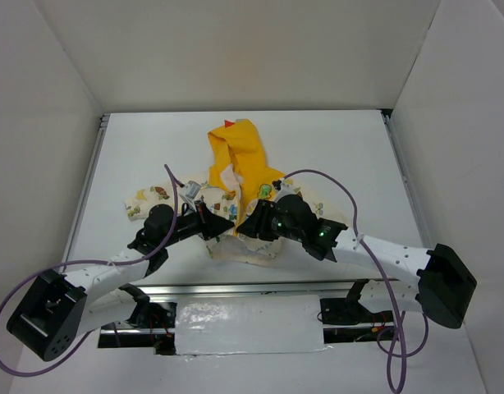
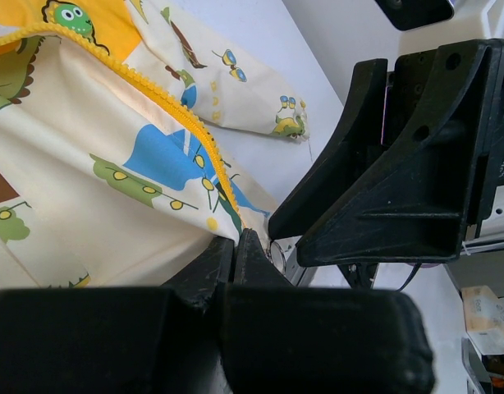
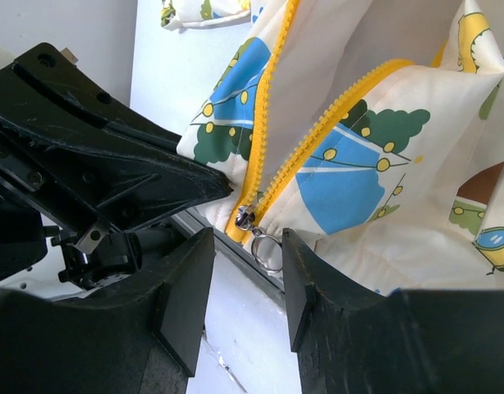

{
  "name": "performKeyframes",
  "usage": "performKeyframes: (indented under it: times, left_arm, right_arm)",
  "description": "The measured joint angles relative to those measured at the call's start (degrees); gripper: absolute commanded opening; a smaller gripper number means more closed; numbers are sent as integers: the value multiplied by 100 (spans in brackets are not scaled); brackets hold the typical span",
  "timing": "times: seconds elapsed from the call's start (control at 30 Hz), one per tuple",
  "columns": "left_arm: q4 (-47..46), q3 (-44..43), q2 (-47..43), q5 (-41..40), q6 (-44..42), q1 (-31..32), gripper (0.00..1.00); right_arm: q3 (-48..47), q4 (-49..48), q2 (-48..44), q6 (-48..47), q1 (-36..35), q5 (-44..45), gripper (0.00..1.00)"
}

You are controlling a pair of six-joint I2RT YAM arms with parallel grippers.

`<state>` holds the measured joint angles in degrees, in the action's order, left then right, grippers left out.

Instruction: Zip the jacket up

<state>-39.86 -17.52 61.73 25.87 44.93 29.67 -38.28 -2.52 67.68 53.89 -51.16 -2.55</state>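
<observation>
The cream cartoon-print jacket lies front-up on the table with its yellow hood towards the far side. Its yellow zip is open, and the metal slider sits at the bottom hem with a ring pull hanging from it. My left gripper is shut on the hem just beside the zip's lower end. My right gripper is open, with one finger on each side of the ring pull and not touching it. The two grippers almost meet at the hem in the top view, the right gripper to the right.
The white table has white walls at the back and both sides. A metal rail runs along the near edge just in front of the hem. Purple cables loop over both arms. One sleeve lies spread to the left.
</observation>
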Motion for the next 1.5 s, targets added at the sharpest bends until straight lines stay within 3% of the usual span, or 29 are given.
performKeyframes:
  times: [1.5]
  left_arm:
    - [-20,0,74,0,-2,7,0]
  right_arm:
    - [496,-420,-72,227,-186,-476,39]
